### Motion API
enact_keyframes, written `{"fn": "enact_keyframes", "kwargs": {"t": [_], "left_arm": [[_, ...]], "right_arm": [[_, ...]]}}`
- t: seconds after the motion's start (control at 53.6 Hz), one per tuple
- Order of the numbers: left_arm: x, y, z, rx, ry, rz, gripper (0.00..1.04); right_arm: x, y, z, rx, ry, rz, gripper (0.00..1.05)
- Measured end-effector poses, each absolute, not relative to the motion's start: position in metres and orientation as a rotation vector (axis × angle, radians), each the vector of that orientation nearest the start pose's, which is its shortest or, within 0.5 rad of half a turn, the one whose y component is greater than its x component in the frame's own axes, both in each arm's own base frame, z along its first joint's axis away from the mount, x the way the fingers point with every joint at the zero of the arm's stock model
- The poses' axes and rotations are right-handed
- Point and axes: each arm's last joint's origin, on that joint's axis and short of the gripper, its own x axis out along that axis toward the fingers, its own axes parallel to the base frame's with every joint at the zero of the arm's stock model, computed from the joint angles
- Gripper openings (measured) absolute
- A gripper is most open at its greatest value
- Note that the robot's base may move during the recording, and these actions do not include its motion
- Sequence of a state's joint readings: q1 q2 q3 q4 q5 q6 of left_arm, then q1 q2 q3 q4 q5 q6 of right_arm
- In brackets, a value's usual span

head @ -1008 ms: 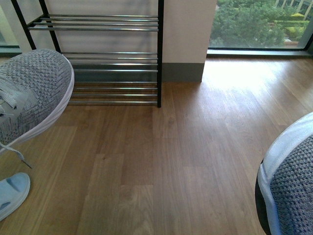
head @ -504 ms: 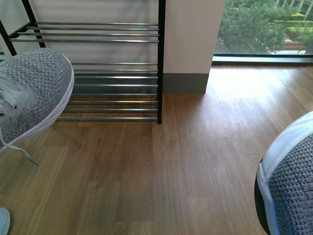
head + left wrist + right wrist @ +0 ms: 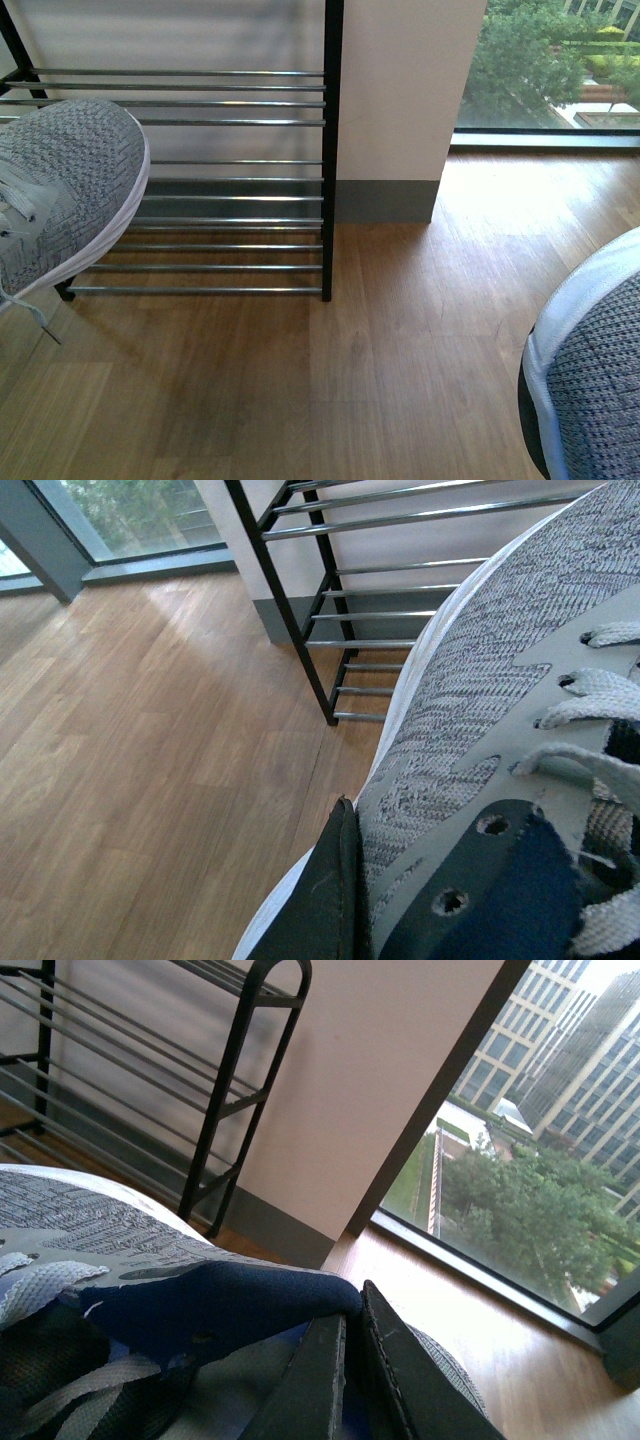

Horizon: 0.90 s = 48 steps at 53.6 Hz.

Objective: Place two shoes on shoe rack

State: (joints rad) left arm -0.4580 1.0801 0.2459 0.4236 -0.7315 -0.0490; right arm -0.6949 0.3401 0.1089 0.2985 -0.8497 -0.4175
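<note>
Above the floor [image 3: 380, 380] before the shoe rack [image 3: 327, 150], my left jaws pinch one grey sneaker [image 3: 60, 190], my right jaws the other sneaker [image 3: 595, 380] — I'd level each sole, then slide it squarely across two rods.

The front view looks ahead and downward from the robot's body across the wooden floor [image 3: 400, 350], with the shoe rack [image 3: 328, 150] near at upper left and a window [image 3: 540, 60] at upper right. The left wrist view sits tight against the left sneaker [image 3: 480, 680], facing along its toe toward the rack's end. The right wrist view peers over the right sneaker [image 3: 100, 1230] at the rack's arched rail and the window. All three share the rack.
</note>
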Motion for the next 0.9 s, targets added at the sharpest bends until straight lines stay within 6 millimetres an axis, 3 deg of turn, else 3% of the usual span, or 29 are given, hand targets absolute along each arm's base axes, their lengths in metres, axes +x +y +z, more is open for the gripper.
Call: {"fn": "enact_keyframes", "kwargs": {"t": [0.896], "left_arm": [[0.1760,-0.0644,0.1596,0.183,0.334,0.288,0.02]], "right_arm": [[0.0985,-0.0536,0.1994,-0.459,-0.080,0.148,0.01]]}}
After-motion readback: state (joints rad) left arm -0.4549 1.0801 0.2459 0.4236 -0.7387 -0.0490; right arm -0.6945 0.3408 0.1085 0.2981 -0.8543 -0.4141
